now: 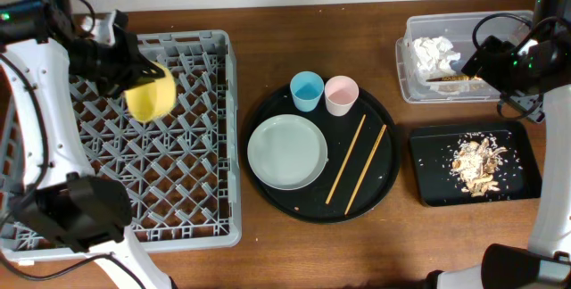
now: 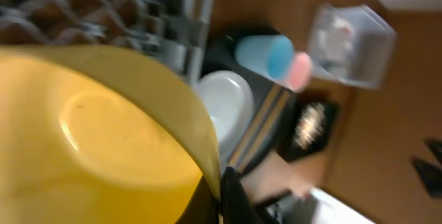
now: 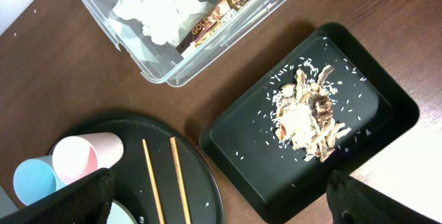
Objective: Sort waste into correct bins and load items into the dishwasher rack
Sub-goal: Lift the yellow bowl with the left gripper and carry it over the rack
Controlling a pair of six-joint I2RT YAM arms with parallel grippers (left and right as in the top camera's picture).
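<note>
We hold the yellow bowl pinched by its rim in our left gripper, with the dishwasher rack beneath it. Our right gripper is spread wide above the clear tub, and the black tray is just beside it.

Smooth, softly glossy plastic on the yellow bowl, pinched in the jaws of the left gripper. Under them, the rack is matt grey plastic. Ahead of the jaws of the right gripper: a clear, shiny plastic tub, crumpled white paper napkins, a glinting foil-like wrapper. Between those jaws, a smooth black plastic tray carries rough, flaky scraps. Left of them, matt wooden chopsticks.
</note>
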